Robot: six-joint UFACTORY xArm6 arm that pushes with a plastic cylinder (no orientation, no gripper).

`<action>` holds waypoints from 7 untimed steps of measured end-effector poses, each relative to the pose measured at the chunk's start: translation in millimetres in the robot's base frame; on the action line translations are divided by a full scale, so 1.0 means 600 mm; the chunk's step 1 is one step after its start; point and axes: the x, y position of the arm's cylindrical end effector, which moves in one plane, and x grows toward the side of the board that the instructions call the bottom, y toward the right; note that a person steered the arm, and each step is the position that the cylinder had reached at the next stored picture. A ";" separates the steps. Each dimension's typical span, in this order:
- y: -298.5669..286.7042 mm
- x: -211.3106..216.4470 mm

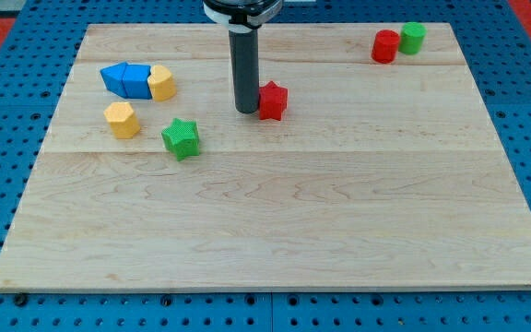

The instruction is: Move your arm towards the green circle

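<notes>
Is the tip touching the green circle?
No: my tip sits beside the red star, far from the green circle.

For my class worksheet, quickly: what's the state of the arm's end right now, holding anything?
No gripper: my tip holds nothing, resting just left of the red star, far from the green circle.

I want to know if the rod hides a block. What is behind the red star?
Behind the red star only bare wooden board shows. My tip stands at its left, touching or nearly so. The rod covers a strip of board; nothing pokes out from it.
</notes>
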 end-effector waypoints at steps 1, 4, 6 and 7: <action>0.000 -0.003; 0.043 -0.180; 0.147 -0.291; 0.199 -0.293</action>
